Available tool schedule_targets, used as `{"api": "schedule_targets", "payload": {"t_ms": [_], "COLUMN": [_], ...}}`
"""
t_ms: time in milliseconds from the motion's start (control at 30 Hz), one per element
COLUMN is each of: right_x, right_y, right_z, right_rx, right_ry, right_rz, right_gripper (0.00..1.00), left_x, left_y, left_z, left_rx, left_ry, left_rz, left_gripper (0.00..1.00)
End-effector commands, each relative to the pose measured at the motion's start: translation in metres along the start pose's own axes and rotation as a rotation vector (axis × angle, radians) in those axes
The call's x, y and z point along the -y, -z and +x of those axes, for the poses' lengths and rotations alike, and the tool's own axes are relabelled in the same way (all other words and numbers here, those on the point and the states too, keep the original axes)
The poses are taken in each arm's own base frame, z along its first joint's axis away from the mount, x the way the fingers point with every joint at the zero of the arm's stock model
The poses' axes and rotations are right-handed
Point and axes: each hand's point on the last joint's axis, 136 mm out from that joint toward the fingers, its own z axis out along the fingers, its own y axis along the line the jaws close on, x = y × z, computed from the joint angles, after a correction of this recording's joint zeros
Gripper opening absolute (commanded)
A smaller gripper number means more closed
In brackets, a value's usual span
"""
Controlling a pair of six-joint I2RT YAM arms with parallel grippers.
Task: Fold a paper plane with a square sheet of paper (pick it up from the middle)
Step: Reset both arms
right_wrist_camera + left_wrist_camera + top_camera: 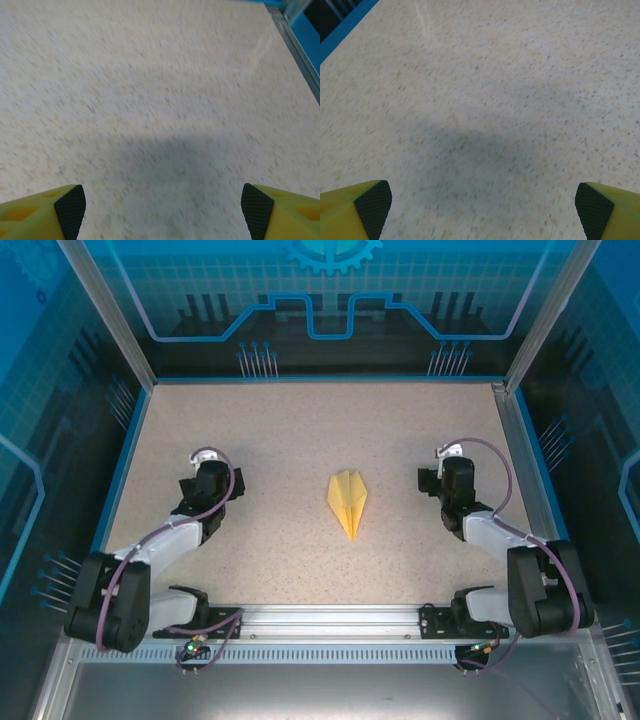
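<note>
The yellow paper plane (347, 502) lies flat in the middle of the speckled table (300, 430), its sharp tip toward the near edge and a centre crease along its length. My left gripper (208, 462) hovers well to the plane's left, open, with bare table between its black pads (372, 206). My right gripper (448, 458) hovers about as far to the plane's right, also open over bare table, its pads (70, 207) wide apart. Neither gripper touches the plane. The square sheet of paper is out of view as a flat sheet.
A blue rim (120, 470) and patterned enclosure walls border the table on the left, back and right. A metal rail (330, 620) with both arm bases runs along the near edge. Bare tabletop lies all around the plane.
</note>
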Motion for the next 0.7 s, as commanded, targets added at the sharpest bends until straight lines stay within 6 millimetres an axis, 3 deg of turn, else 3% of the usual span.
{"api": "schedule_targets", "payload": {"t_ms": [0,133,200,333,367,400,667], "right_x": [-0.009,-0.03,-0.039,-0.033,-0.026,-0.022,-0.02], "right_y": [-0.006,-0.01,-0.017,-0.02,-0.024,-0.026,-0.026], "right_z": [-0.029,-0.024,-0.015,-0.012,-0.014,-0.013,-0.013], "right_rx": [0.158,0.194,0.218,0.188,0.178,0.164,0.167], "right_ry": [-0.005,0.041,0.069,0.052,0.028,0.005,0.0], "right_rz": [-0.085,-0.19,-0.217,-0.179,-0.144,-0.146,-0.139], "right_gripper": [0.84,0.84,0.83,0.84,0.84,0.98,0.99], "left_x": [0.015,0.023,0.023,0.02,0.011,0.011,0.015], "left_y": [-0.01,-0.022,-0.031,-0.037,-0.04,-0.041,-0.039], "left_z": [-0.03,-0.037,-0.029,-0.018,-0.018,-0.018,-0.019], "left_rx": [0.171,0.217,0.201,0.203,0.21,0.19,0.206], "left_ry": [-0.026,-0.053,-0.021,0.008,0.038,0.039,0.011], "left_rz": [0.084,0.132,0.192,0.222,0.182,0.178,0.167], "left_gripper": [0.99,0.99,0.99,0.98,0.99,0.99,0.98]}}
